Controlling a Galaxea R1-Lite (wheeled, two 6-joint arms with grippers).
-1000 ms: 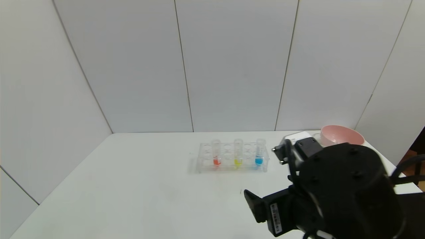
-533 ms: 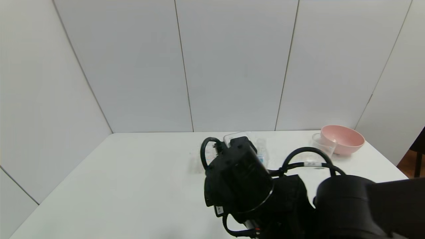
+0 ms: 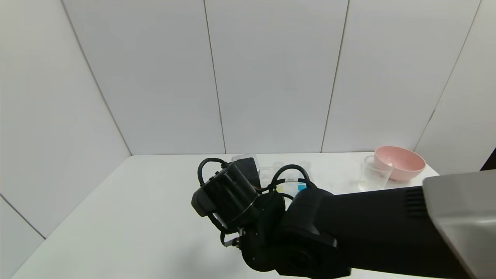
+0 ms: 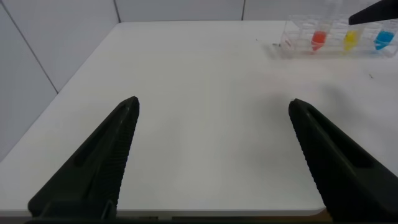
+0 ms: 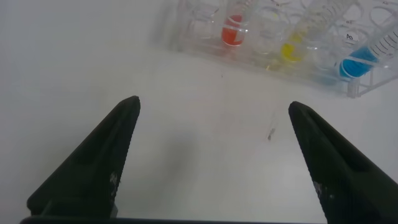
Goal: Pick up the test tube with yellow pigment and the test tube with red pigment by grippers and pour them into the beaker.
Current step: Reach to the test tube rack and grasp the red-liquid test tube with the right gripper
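White table [image 3: 135, 201], tubes [image 5: 233, 28] upright.

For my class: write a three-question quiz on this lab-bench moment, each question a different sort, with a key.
1. True or false: the right tool is shut on the test tube with red pigment.
2. Which tube stands between the other two in the rack? A red, B yellow, C blue.
3. Fill in: the beaker stands beside the pink ____.

Key: 1 false, it is open, short of the rack. 2 B, the test tube with yellow pigment. 3 bowl.
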